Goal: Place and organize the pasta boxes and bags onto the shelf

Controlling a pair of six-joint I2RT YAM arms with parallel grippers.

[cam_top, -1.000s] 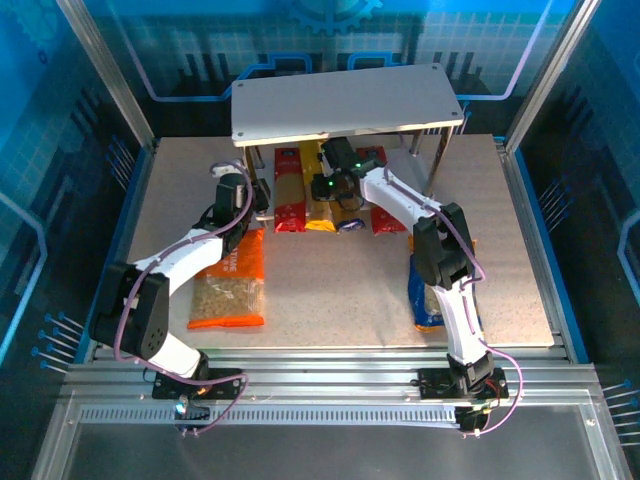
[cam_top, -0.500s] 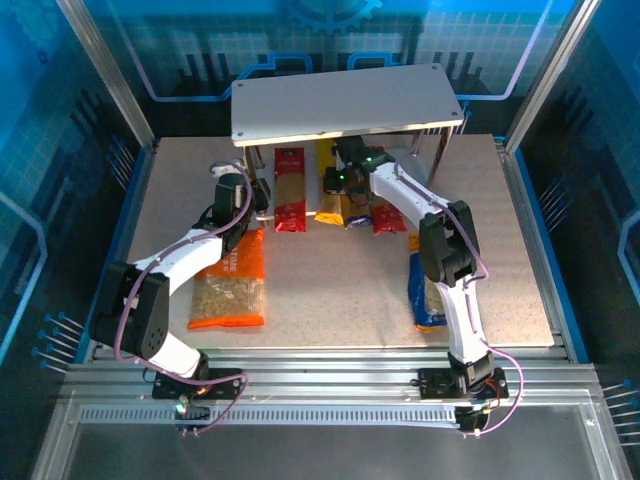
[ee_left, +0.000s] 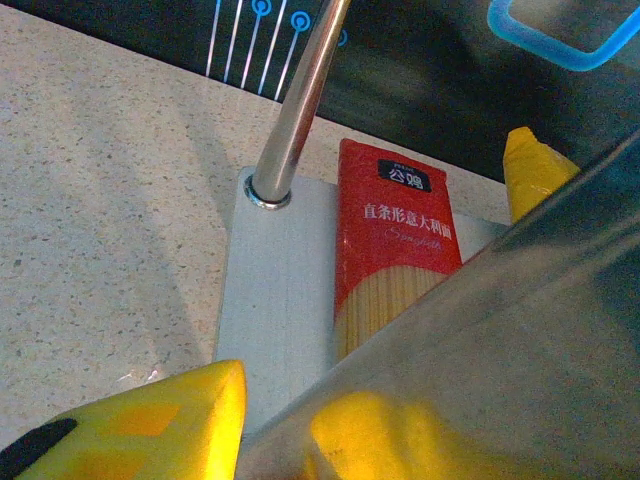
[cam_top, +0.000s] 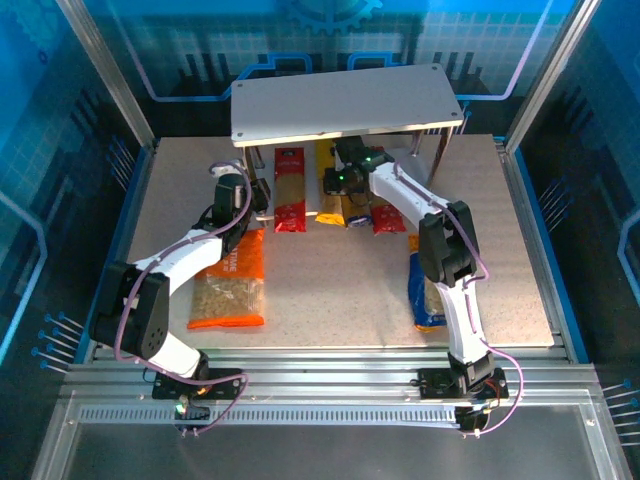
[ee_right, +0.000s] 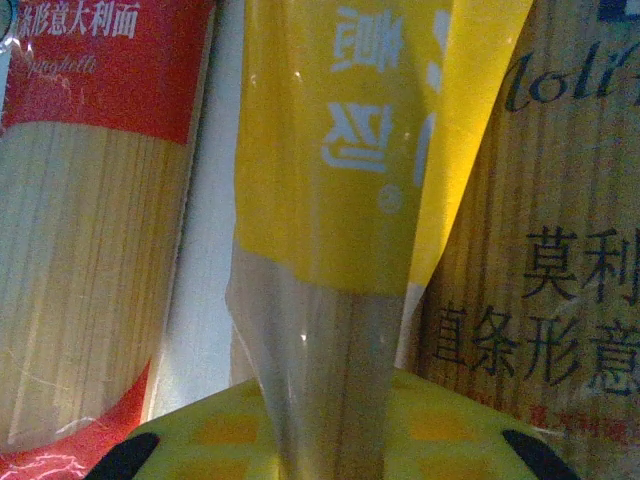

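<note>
Right gripper (ee_right: 330,445): closed on the middle of a long narrow yellow spaghetti pack (ee_right: 340,180), whose long axis runs straight away from the fingers onto the lower board of the white-grey two-tier metal-legged shelf (cam_top: 345,100). Left gripper (cam_top: 255,195): part open, a round metal leg (ee_left: 300,100) between its fingers, farther from this pack. Neighbour: red spaghetti pack (ee_right: 90,200), parallel on the left, bare board between.

Even white light falls from above on my table (cam_top: 330,290); the walls glow blue. The shelf (cam_top: 345,100) shades what lies under it. Close by my left wrist the foreground blurs; glare streaks the metal leg (ee_left: 300,100).
</note>
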